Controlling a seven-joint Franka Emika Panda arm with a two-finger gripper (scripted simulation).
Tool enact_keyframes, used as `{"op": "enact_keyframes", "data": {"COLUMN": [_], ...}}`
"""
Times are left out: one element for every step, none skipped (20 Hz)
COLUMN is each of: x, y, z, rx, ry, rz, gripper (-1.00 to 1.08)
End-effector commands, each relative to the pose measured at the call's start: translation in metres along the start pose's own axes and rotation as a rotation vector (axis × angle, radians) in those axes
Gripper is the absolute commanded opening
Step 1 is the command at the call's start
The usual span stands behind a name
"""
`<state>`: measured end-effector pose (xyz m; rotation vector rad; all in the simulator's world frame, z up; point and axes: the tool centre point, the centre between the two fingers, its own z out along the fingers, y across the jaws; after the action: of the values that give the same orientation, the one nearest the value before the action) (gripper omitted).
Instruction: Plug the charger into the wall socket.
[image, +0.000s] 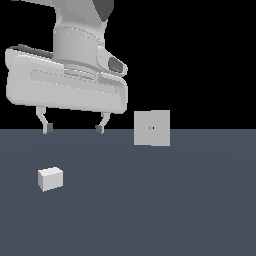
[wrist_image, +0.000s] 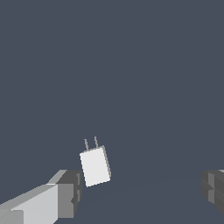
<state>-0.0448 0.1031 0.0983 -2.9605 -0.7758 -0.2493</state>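
Observation:
The charger (image: 50, 178) is a small off-white block lying on the dark floor at the exterior view's left. In the wrist view the charger (wrist_image: 95, 166) shows two thin prongs sticking out of one end. The wall socket (image: 151, 128) is a light grey square plate standing upright further back, with two tiny dark holes at its centre. My gripper (image: 74, 128) hangs open well above the floor, above and a little to the right of the charger, with nothing between its fingers (wrist_image: 68, 192). The socket is out of the wrist view.
A flat dark grey-blue floor (image: 165, 210) fills the lower half of the exterior view, with black background behind it. Nothing else stands on it.

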Motion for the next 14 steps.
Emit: {"op": "enact_keyframes", "data": {"x": [-0.003, -0.004, -0.005, -0.006, -0.007, -0.008, -0.009, -0.010, -0.011, -0.012, -0.013, -0.013, -0.014, -0.014], "y": [-0.011, -0.015, -0.018, -0.021, -0.024, -0.027, -0.030, -0.032, -0.034, -0.036, -0.038, -0.039, -0.040, -0.041], "z": [0.008, 0.011, 0.014, 0.016, 0.019, 0.021, 0.023, 0.025, 0.027, 0.028, 0.030, 0.031, 0.032, 0.033], "rx": [0.007, 0.010, 0.012, 0.015, 0.017, 0.020, 0.022, 0.024, 0.025, 0.027, 0.028, 0.030, 0.031, 0.032], "ry": [0.026, 0.035, 0.043, 0.051, 0.059, 0.065, 0.072, 0.077, 0.082, 0.087, 0.091, 0.095, 0.098, 0.100], "rz": [-0.064, -0.087, -0.108, -0.128, -0.146, -0.163, -0.179, -0.193, -0.207, -0.218, -0.229, -0.238, -0.246, -0.252], "gripper": [1.00, 1.00, 1.00, 1.00, 1.00, 1.00, 1.00, 1.00, 1.00, 1.00, 1.00, 1.00, 1.00, 1.00]}}
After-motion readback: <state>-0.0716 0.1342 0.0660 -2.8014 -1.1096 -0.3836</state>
